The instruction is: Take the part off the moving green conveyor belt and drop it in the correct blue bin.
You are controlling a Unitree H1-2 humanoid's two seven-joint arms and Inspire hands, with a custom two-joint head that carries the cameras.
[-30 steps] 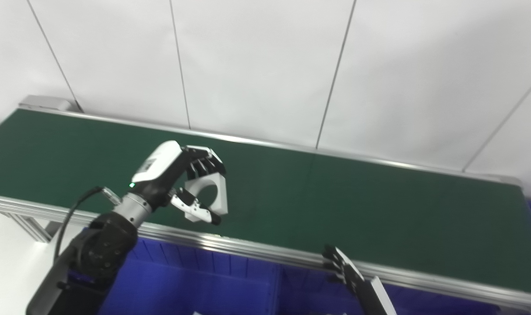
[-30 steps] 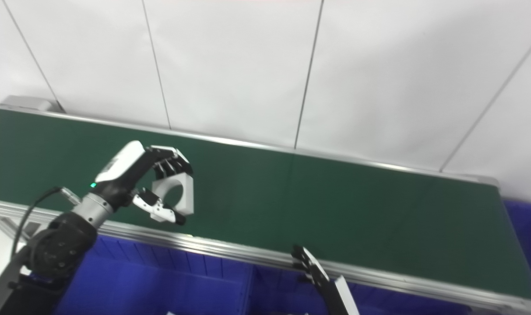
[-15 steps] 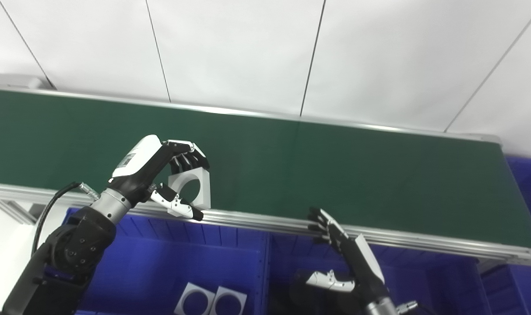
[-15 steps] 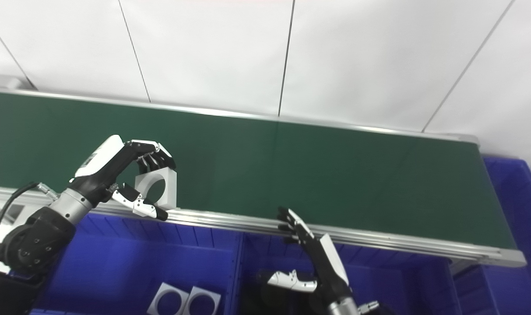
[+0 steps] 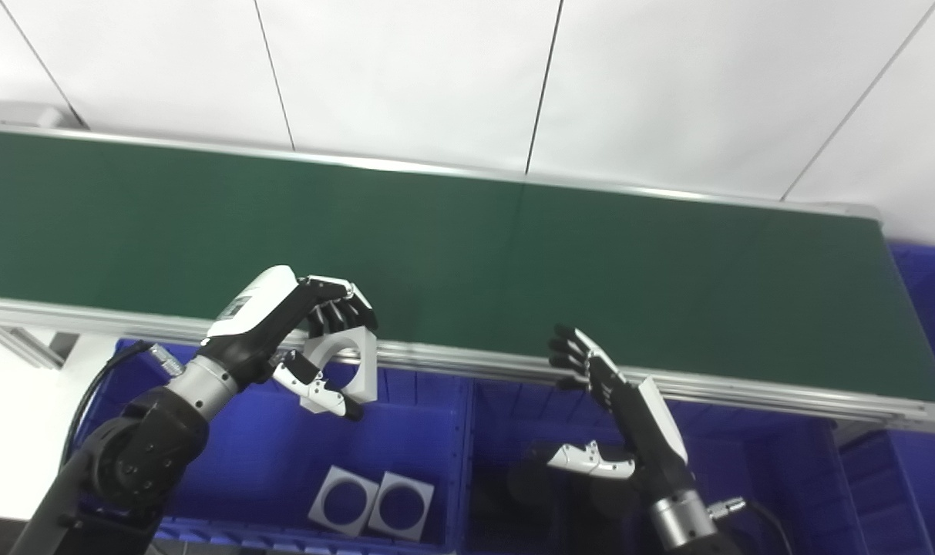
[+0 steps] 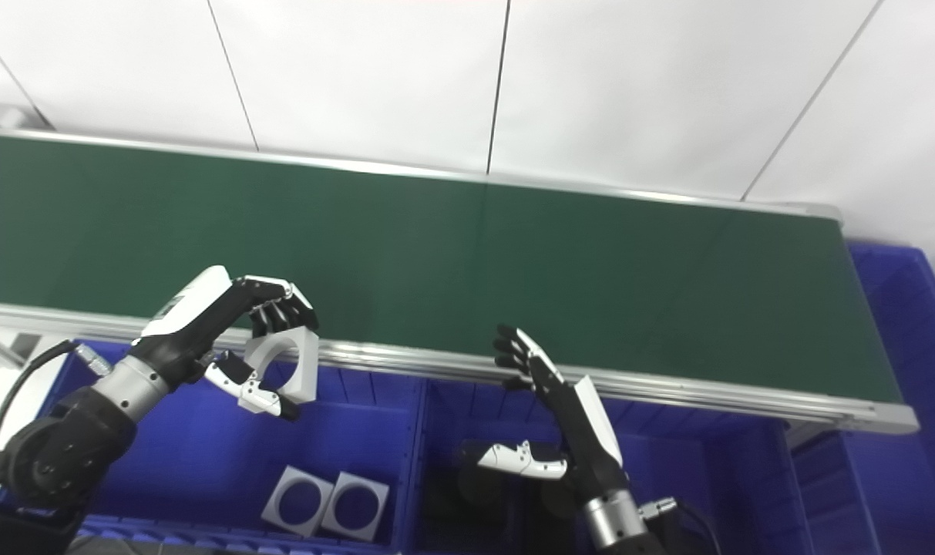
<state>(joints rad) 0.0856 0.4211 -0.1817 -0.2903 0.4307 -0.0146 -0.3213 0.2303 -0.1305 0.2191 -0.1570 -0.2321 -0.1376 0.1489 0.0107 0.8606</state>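
**Part carried off the belt, now over the left bin**

The green conveyor belt (image 5: 513, 254) spans the frame from 9 to 3 o'clock, bare of parts; it sits a little higher in view than half a second ago because the camera has tilted. Below it, at 6 o'clock, the blue bin on the left (image 5: 267, 462) holds two square grey parts with round holes (image 5: 371, 505), lying flat side by side. The blue bin to its right (image 5: 744, 462) shows dark round shapes, too dim to identify. The left hand (image 5: 301, 331) is clenched around the grey part (image 5: 351, 366), fingers over its top, thumb beneath. Earlier the part hung over the belt's near rail (image 5: 467, 362); now it is past the rail, above the left bin. The right hand (image 5: 610, 416) is released, fingers spread, raised near the rail at 5 o'clock.
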